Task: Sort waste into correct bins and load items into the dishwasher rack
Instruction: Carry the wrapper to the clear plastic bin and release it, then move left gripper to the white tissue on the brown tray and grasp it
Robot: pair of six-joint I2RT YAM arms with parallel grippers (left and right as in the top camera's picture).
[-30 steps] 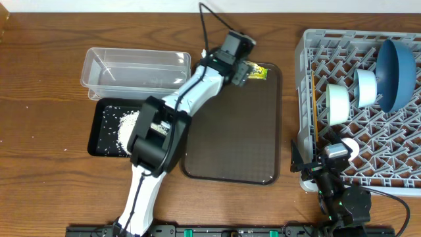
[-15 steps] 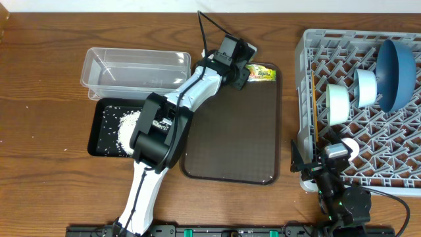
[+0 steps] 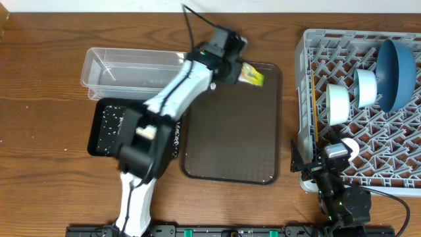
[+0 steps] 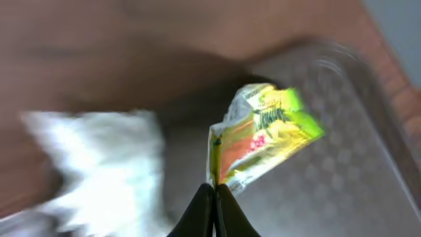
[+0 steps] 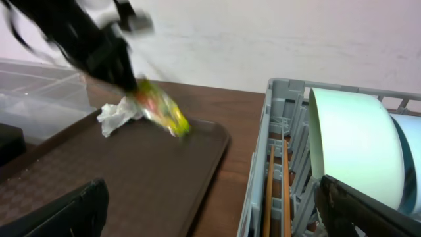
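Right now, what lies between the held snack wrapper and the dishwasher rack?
Only bare brown tray and a strip of table; nothing stands between snack wrapper and dishwasher rack, per the overhead view.

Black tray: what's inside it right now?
Loose white rice grains lie scattered over the left part of the black tray. The left arm crosses above its right part, so anything lying there is hidden from the overhead view.
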